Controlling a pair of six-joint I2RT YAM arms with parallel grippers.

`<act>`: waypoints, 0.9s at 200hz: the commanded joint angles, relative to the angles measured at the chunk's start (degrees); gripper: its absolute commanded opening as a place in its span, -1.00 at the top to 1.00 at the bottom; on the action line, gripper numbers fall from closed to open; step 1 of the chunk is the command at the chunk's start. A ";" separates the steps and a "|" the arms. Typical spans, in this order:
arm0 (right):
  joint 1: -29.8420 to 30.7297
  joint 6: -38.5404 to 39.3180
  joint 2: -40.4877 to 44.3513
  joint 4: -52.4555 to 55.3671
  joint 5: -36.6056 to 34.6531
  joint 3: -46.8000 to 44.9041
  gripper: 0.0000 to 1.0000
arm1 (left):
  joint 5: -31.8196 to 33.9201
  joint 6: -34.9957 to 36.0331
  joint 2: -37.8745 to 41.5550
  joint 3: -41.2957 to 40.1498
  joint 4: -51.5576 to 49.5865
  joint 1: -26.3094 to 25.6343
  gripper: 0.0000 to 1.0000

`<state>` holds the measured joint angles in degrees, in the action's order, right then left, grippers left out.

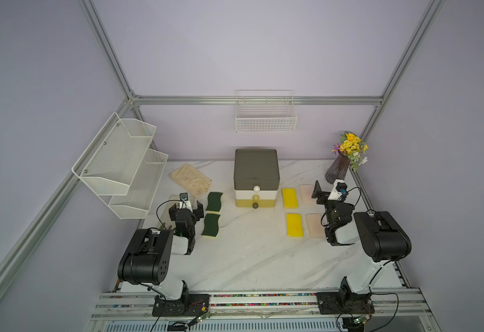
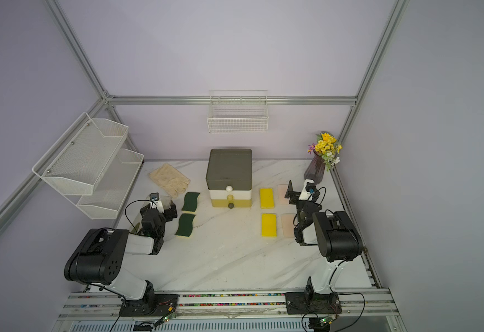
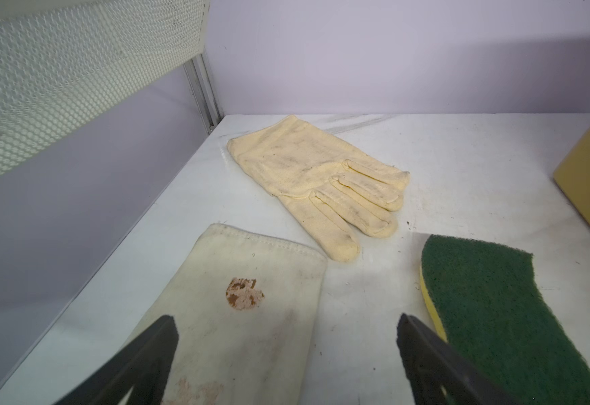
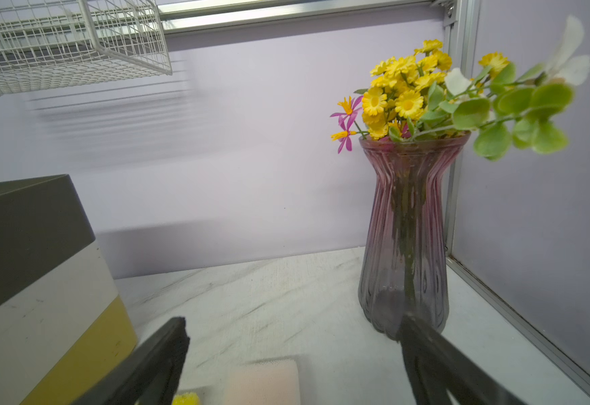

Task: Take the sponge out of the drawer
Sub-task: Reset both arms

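Observation:
The drawer unit (image 1: 256, 172) (image 2: 229, 169) stands at the back middle of the table, grey on top, white in the middle, yellow at the bottom. All three drawers look shut, each with a round knob (image 1: 255, 197). The sponge is hidden. My left gripper (image 1: 185, 208) (image 3: 286, 321) hangs open to the left of the unit, over a stained white glove (image 3: 251, 315). Right of the unit, my right gripper (image 1: 328, 191) (image 4: 293, 324) is open with nothing in it, above a pink foam pad (image 4: 262, 382).
Two green scouring pads (image 1: 214, 201) (image 1: 210, 225) lie left of the unit, two yellow pads (image 1: 289, 197) (image 1: 294, 225) and two pink ones (image 1: 315, 225) to its right. A cream glove (image 1: 190, 178) (image 3: 314, 175), a flower vase (image 1: 338, 169) (image 4: 405, 245), a mesh shelf (image 1: 120, 163) and a wire basket (image 1: 266, 120) line the walls.

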<state>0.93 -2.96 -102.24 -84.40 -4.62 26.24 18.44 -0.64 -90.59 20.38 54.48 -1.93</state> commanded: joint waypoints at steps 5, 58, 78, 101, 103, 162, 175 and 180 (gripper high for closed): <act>-0.36 -0.40 0.19 -0.45 -0.10 0.52 -0.95 | -0.51 -0.15 0.65 0.74 0.71 0.35 -1.00; -0.34 -0.21 3.03 -1.20 0.14 -1.13 -0.95 | 4.08 -2.34 2.90 -1.75 3.21 0.33 -1.00; -0.32 0.75 0.31 -1.01 2.74 0.30 -0.95 | 3.45 -1.67 0.68 -0.33 2.94 0.40 -1.00; -0.31 0.50 0.12 -1.51 2.52 0.22 -0.95 | 3.18 -1.85 0.94 0.86 0.00 0.35 -0.99; -0.34 0.46 0.11 -1.48 2.52 0.17 -0.95 | 3.18 -1.81 0.94 0.88 -0.04 0.35 -1.00; -0.32 0.59 0.43 -1.75 2.48 -0.25 -0.95 | 3.18 -1.60 0.92 0.34 1.23 0.35 -1.00; -0.37 1.33 2.13 -2.30 3.53 -1.09 -0.95 | 4.22 -2.09 2.07 -0.89 2.88 0.38 -1.00; -0.32 1.29 3.03 -2.26 3.47 -1.47 -0.95 | 4.73 -2.60 2.69 -1.41 3.02 0.34 -1.00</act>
<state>0.89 -2.50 -101.51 -84.88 -2.39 25.61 21.39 -1.91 -89.80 19.79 54.46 -1.89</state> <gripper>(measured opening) 0.975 0.997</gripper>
